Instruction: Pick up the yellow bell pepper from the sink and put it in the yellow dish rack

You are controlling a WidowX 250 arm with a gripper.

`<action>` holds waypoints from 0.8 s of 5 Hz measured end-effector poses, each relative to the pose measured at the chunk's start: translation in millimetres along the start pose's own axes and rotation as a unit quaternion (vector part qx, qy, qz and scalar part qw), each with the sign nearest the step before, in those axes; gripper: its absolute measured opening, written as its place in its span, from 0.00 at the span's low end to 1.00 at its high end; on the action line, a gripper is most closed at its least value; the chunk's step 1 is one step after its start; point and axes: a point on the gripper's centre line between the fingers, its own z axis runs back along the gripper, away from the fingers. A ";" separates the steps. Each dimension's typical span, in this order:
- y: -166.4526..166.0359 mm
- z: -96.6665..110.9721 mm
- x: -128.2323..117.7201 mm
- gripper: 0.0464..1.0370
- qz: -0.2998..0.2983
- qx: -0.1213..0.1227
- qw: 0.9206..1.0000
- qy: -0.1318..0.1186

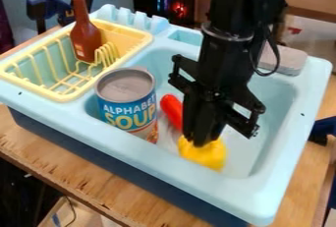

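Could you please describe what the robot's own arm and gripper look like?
The arm is black and thick, with a thin greyish ring around it and a slim black cable looping out beside it. The gripper is black too, angular in build, with knobbly parts jutting out on both sides.

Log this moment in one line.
gripper at yellow object; grip unclear; red object, soup can in sink; brown bottle in rack

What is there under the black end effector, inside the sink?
A yellow object sits in the sink, just below the end effector. The end effector covers part of its top, so whether it is gripped is unclear.
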 end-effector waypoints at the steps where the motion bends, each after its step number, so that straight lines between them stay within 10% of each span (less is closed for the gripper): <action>1: -1.4 11.1 -3.6 0.06 -0.010 -0.009 1.000 -0.013; 3: 5.2 86.0 -15.1 0.06 0.001 -0.005 0.994 -0.106; 4: 38.4 107.4 -14.0 0.06 0.078 0.034 0.991 -0.099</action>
